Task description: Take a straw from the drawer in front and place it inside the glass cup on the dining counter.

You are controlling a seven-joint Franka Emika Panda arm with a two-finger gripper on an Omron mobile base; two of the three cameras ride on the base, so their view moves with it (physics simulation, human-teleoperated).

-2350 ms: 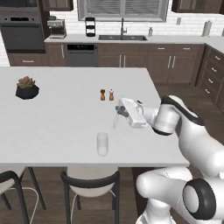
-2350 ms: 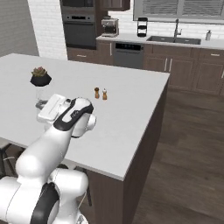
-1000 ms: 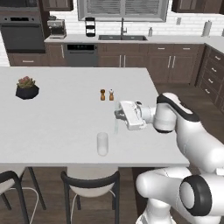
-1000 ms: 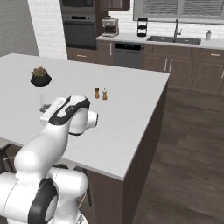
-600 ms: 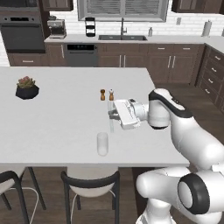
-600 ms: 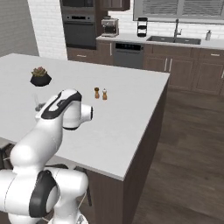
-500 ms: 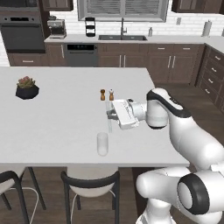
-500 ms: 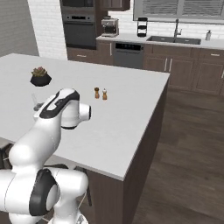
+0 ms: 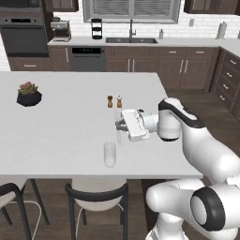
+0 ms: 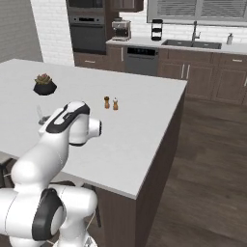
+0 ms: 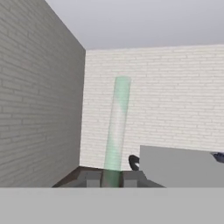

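The counter (image 9: pixel 61 126) has a smooth matt white top, and the cup (image 9: pixel 109 154) on it looks like clear glass with a soft pale sheen. The straw (image 11: pixel 117 127) seems like see-through greenish plastic, pretty smooth. Cabinets (image 9: pixel 187 72) look like dark brown wood, the floor (image 10: pixel 207 164) too, and the walls (image 11: pixel 39 96) are rough grey-white brick.

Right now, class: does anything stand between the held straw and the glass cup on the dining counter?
Nothing visible does. The gripper is shut on the straw above the dining counter. The glass cup stands nearer the front edge, with bare counter between. The two small shakers stand farther back, off that path.
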